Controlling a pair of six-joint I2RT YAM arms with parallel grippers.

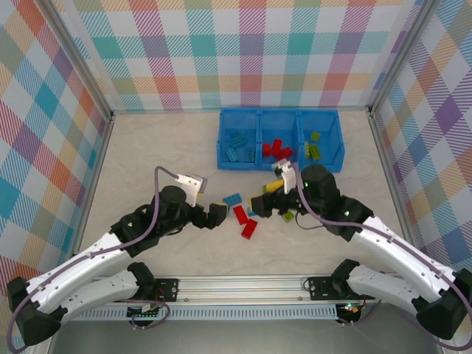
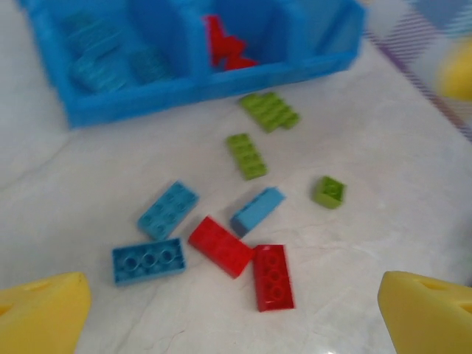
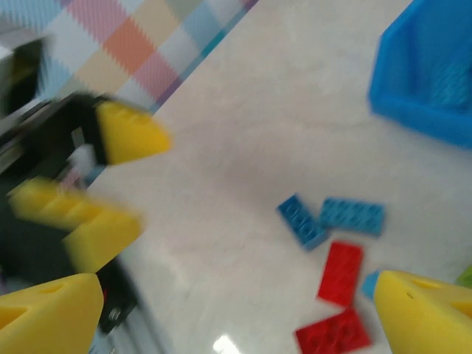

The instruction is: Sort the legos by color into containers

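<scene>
The blue tray [image 1: 279, 161] [image 2: 110, 107] [image 3: 413, 96] holds blue bricks in its left compartment, red ones [image 2: 223, 46] in the middle and lime green ones in the right. Loose legos lie in front of it: blue bricks [image 2: 168, 210] [image 2: 147, 260] [image 2: 257, 209], two red bricks [image 2: 221, 245] [image 2: 273, 276] and three lime green ones [image 2: 247, 155] [image 2: 269, 110] [image 2: 329, 191]. My left gripper [image 1: 220, 214] [image 2: 236, 317] is open just short of the red pair, holding nothing. My right gripper [image 1: 265, 198] [image 3: 236, 317] is open above the blue [image 3: 302, 220] and red [image 3: 341, 273] bricks, holding nothing.
Plaid walls enclose the pale table [image 1: 162, 155] on three sides. The two grippers face each other closely across the brick cluster; the left gripper's yellow fingers [image 3: 133, 134] show in the right wrist view. Bare table lies to the left of the tray.
</scene>
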